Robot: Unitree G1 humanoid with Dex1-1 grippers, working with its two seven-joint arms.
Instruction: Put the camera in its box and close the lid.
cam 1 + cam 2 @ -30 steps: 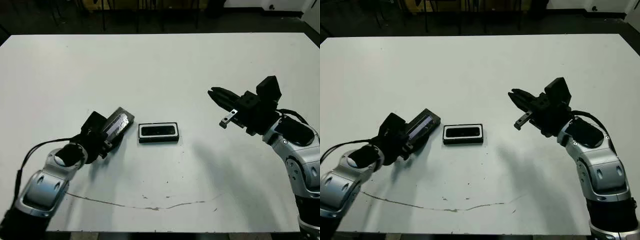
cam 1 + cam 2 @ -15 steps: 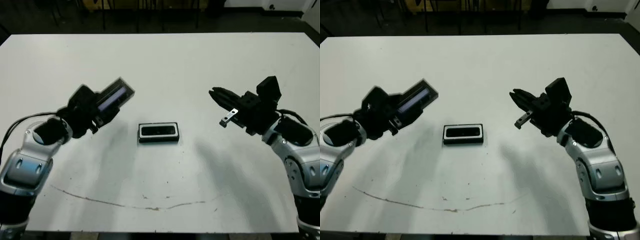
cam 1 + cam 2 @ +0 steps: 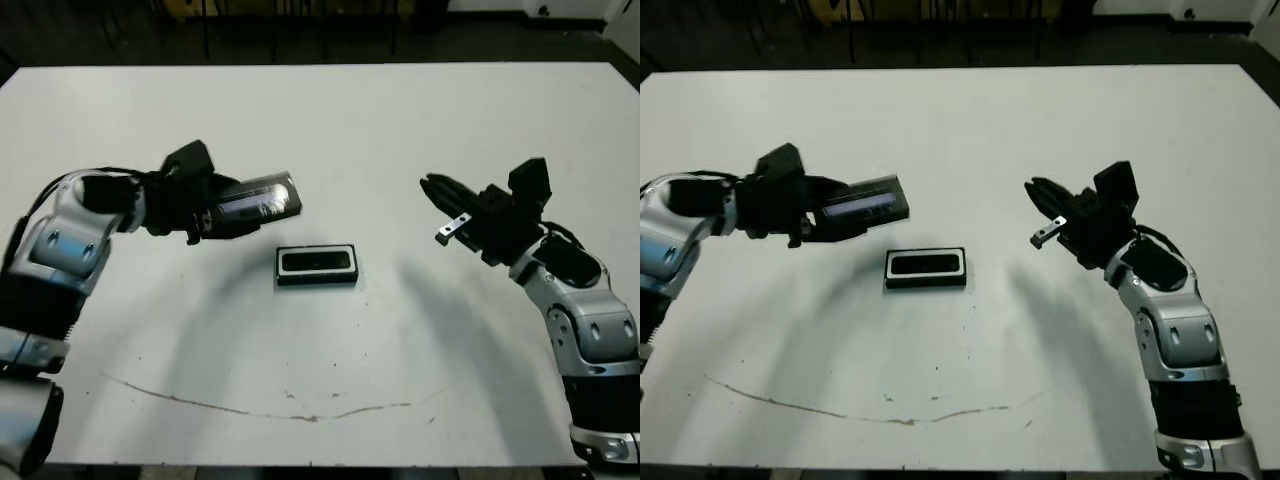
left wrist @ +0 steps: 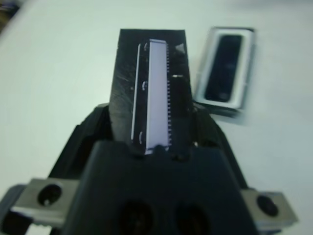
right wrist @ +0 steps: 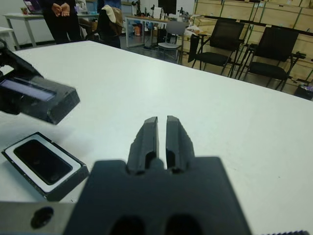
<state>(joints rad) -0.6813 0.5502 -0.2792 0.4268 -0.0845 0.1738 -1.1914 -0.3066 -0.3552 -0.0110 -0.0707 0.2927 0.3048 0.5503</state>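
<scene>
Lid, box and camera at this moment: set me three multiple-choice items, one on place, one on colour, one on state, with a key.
1. Where is the lid?
A. flat on the table
B. held above the table by the left gripper
C. on the box

2. What colour lines the box around the camera?
A. white
B. red
C. yellow

3. How do the fingers of the right gripper stand?
A. wide apart
B. shut on the camera
C. close together, holding nothing

Key: 1 B, the lid is clamped in the left gripper, up and to the left of the box. 2 A, a white rim frames the black bar. 3 C, the right wrist view shows only a slit between bare fingers.
</scene>
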